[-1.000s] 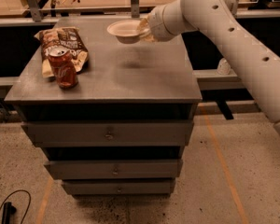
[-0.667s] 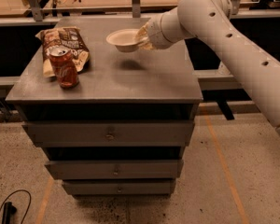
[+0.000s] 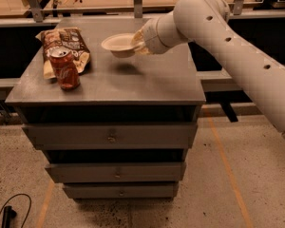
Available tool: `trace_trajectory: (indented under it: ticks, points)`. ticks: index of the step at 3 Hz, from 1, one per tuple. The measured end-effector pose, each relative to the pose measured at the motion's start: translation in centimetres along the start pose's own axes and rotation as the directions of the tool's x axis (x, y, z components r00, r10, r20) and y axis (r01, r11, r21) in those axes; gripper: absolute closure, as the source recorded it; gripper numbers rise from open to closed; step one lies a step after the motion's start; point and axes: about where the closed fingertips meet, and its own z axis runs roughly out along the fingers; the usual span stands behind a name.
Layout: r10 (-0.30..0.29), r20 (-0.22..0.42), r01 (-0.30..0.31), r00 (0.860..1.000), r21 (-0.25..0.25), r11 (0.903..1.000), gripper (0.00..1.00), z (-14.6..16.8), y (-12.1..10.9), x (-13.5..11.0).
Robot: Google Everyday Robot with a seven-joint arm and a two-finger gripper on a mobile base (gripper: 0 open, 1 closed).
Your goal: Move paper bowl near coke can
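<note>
gripper on paper bowl rim: blurred | arm: cut off right

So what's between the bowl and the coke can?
In the camera view, the snack bag's right edge and bare table top; the snack bag lies just behind the coke can. The gripper holds the paper bowl above it.

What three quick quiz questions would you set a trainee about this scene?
1. True or false: the paper bowl rests on the cabinet top.
2. What lies behind the coke can: A snack bag, B cup?
3. Fill in: the gripper, above the cabinet top, holds the bowl's ___.
Key: 1 false, it is held above the cabinet top; 2 A; 3 rim.
</note>
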Motion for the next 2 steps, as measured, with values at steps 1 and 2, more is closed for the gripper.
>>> trace_trajectory:
  ticks: [1,2]
  points:
    - [0.009,0.034,-0.008,0.999,-0.033,0.9994,1.0,0.4,1.7,-4.2]
    - [0.009,0.05,-0.006,0.999,-0.054,0.9985,1.0,0.7,2.8,-7.2]
